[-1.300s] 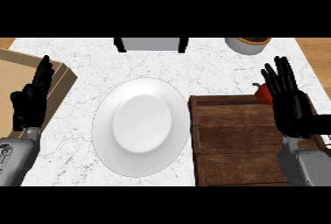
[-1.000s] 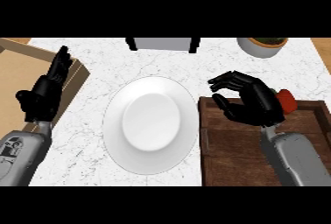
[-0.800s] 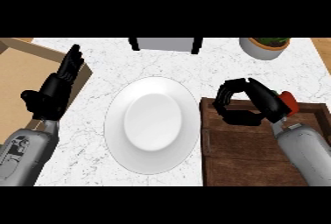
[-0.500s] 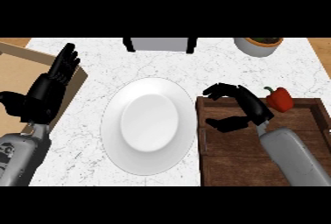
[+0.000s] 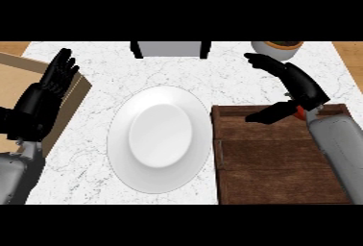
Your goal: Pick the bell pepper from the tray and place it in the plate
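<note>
Head view shows one marble counter [image 5: 234,72], one wooden tray [image 5: 276,158] and one white plate [image 5: 159,138] beside it. Two hands appear: the left hand [image 5: 42,101] rests released at the left edge. The right hand [image 5: 294,89], fingers spread, hovers over the tray's far edge, mostly hiding one bell pepper [image 5: 302,112].

1. Light is bright and even across the white marble worktop [image 5: 177,72].
2. The white plate [image 5: 159,139] casts only a faint, soft shadow along its near rim.
3. The dark wooden tray [image 5: 276,163] shows no glare.
4. The black right robot hand [image 5: 301,89] reads nearly as a silhouette.
</note>
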Robot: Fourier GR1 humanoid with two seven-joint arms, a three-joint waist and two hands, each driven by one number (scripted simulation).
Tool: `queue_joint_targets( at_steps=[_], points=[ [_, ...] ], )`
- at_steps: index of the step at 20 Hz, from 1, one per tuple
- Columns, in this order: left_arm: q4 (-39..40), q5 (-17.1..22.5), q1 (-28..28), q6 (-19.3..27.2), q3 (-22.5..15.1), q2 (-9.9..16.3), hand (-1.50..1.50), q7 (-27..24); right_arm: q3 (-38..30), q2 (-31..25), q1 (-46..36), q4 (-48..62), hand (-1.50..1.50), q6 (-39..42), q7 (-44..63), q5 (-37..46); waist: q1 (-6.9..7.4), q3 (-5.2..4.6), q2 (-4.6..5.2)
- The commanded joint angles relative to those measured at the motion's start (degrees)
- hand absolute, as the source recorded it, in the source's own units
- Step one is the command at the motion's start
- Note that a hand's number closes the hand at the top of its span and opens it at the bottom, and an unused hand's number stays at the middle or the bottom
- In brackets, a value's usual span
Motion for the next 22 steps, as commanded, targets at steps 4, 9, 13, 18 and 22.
queue_joint_targets(
  at_steps=[4, 9, 13, 18, 22],
  points=[
    [0.4, -0.2, 1.4, -0.6, -0.1, -1.1, 0.00, -1.1, 4.4, -10.6, -11.2, -0.3, -1.50, 11.3, 16.3, 6.4, 0.07, -0.18, -0.15],
    [-1.2, -1.0, 1.0, -0.5, -1.0, -1.3, 0.00, -0.4, 9.1, -15.7, -18.6, 3.8, -1.50, 27.3, 25.7, 7.1, 0.75, -0.19, -0.10],
    [-0.5, -0.4, -0.5, -0.9, 0.2, -1.1, 0.00, 0.2, 12.1, -14.6, -22.8, 8.1, -1.50, 38.1, 30.8, 6.1, 0.63, -0.14, 0.17],
    [0.1, -2.7, 0.3, -0.3, -0.1, -2.8, 0.00, -0.6, 12.5, -11.5, -22.7, 9.9, -1.50, 42.4, 33.7, 7.9, -0.08, -0.01, 0.12],
    [-2.5, -2.8, 2.4, -1.0, 0.7, -3.3, 0.00, -0.4, 14.2, -12.5, -17.9, 10.5, -1.50, 38.6, 26.5, 15.4, 0.02, 0.04, 0.17]
  ],
)
